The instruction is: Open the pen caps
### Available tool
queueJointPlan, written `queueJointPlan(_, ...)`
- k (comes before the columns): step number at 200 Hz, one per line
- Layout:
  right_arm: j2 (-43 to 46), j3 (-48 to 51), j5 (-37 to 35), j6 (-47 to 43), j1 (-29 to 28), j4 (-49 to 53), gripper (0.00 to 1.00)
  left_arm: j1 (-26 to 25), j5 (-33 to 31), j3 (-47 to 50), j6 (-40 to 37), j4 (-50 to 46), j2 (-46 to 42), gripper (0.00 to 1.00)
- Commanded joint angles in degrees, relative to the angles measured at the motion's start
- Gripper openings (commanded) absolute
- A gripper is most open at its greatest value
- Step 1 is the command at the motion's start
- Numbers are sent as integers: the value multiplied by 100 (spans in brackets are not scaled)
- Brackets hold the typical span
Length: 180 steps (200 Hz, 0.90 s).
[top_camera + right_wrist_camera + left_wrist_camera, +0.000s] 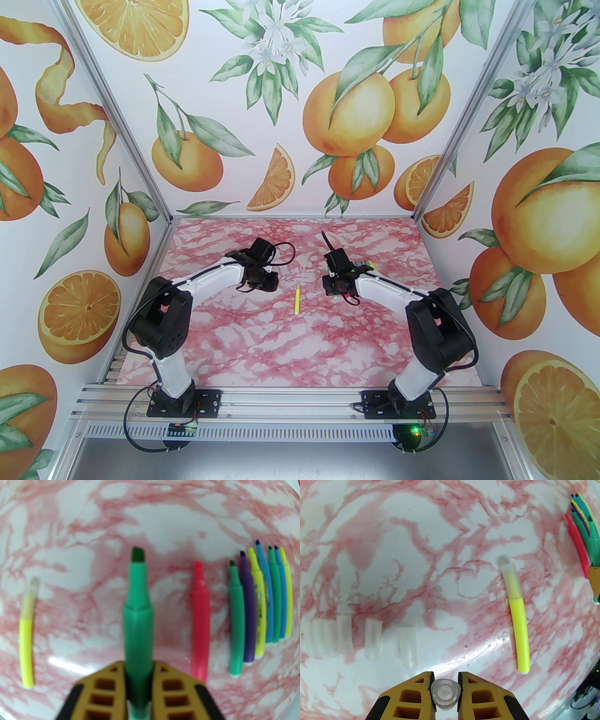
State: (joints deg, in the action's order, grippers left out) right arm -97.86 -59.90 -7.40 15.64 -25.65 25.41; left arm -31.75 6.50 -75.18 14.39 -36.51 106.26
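My left gripper [445, 676] is shut on a clear pen cap [445, 694], held end-on just above the table. My right gripper [138, 665] is shut on a green pen [137, 611] whose dark chisel tip is bare and points away from me. Between the two arms lies a yellow pen [297, 302] with its pale cap [510, 580] still on it; the same pen [26, 634] lies at the left of the right wrist view. In the top view the left gripper [256, 280] and the right gripper [334, 284] hang low on either side of it.
Several loose clear caps [373, 638] lie in a row left of the left gripper. A pink uncapped pen [200, 625] and a tight row of several uncapped pens [260, 606] lie to the right of the right gripper, beside the right arm [365, 267].
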Motion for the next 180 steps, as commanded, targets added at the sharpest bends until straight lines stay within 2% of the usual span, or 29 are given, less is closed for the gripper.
queueJointPlan(1,-151,-83,-142,45,51,123,0,-94,-109,-256,-95,-154,220,0)
queueJointPlan(62,-318,-107,19,58,147,169,0,-110,-90,-479,-156,-220,660,0)
queueJointPlan(180,-539,-177,128,83,297,280,5,-106,-552,-718,-165,-565,1148,0)
